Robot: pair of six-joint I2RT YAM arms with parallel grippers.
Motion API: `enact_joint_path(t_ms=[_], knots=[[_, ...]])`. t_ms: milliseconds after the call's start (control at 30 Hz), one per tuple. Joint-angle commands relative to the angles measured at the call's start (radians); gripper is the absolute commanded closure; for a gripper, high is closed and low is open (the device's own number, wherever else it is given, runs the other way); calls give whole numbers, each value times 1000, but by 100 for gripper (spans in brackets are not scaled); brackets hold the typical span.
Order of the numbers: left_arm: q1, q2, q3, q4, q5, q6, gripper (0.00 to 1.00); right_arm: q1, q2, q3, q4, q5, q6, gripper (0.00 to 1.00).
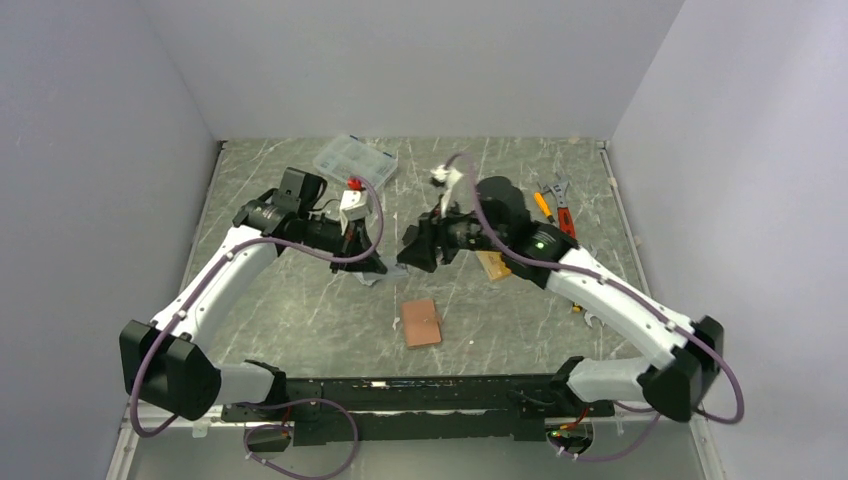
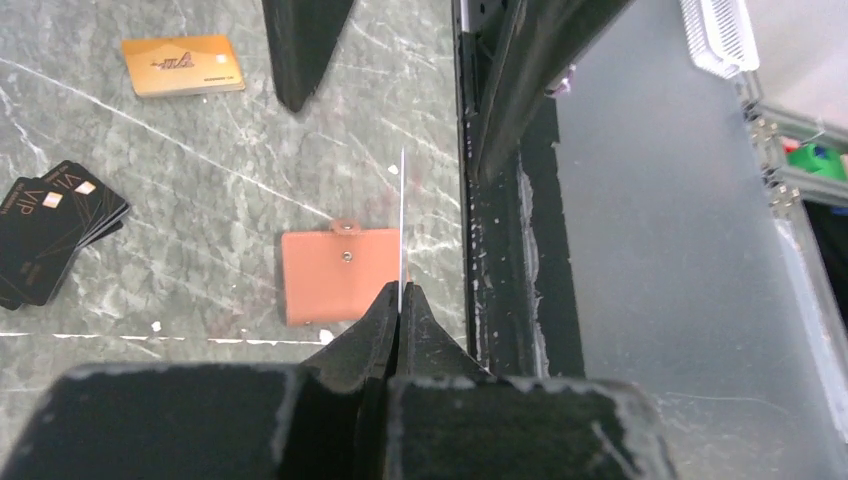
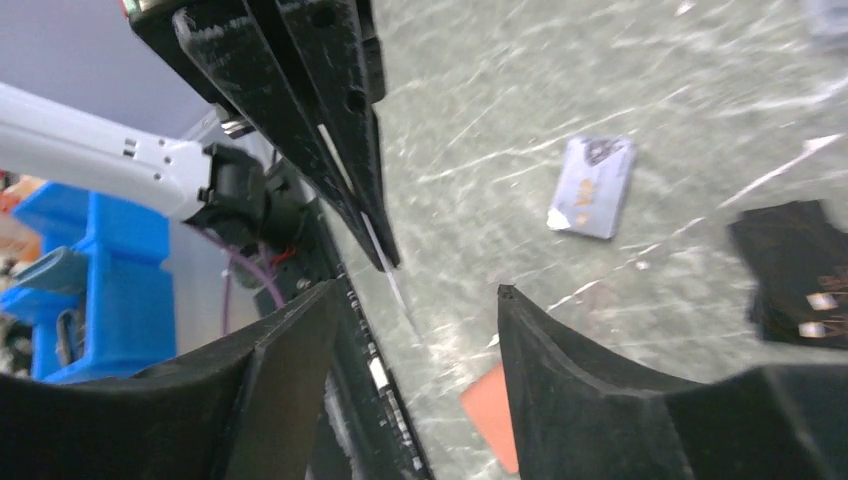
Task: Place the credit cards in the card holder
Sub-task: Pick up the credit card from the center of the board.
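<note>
Item: left gripper [image 2: 401,290], jaws pinched tight on one thin pale card [image 2: 402,215], seen edge-on and upright, raised above the table [image 1: 300,310] at mid-depth, left of centre. Item: right gripper [image 3: 415,320], jaws parted partway and gripping nothing, tips facing the left gripper from just to the right, the held card's free end lying between them in the wrist view, whether touching cannot be told. Item: card holder [image 1: 421,322], pinkish-brown, flat, tab closed, near centre, nearer than both grippers. Item: silver-grey card [image 3: 593,185], flat on the table. Item: black cards [image 2: 50,235], fanned stack, beyond the holder. Item: orange-gold card [image 1: 492,265], right of centre. Item: clear compartment box [image 1: 354,160], far left; hand tools [image 1: 555,205], far right.
</note>
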Motion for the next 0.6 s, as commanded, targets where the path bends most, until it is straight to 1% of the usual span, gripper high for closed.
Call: enact_joint_path(t_ms=[0,67,133,200,233,333,433,500,567], knots=[[6,-60,9,250,86,-334,100,-63,-173,-144,268,55,131,32],[22,-73,7,358,101,-486,100,-75,-234,-224,375,73,173,20],[35,-78,4,485,124,-656,100,-79,-278,-304,468,91,218,11],[39,-75,7,583,123,-798,100,-82,-306,-353,544,109,254,7],[41,-78,-2,661,123,-872,100,-83,-317,-370,576,116,270,5],[50,-81,-52,853,113,-1097,100,-85,-325,-417,679,112,325,5],[61,-88,-136,1113,117,-1343,100,-84,-306,-457,824,129,406,6],[65,-96,-174,1203,117,-1429,100,-86,-289,-474,901,152,448,9],[68,-105,-190,1221,117,-1456,100,-86,-267,-485,975,177,488,12]])
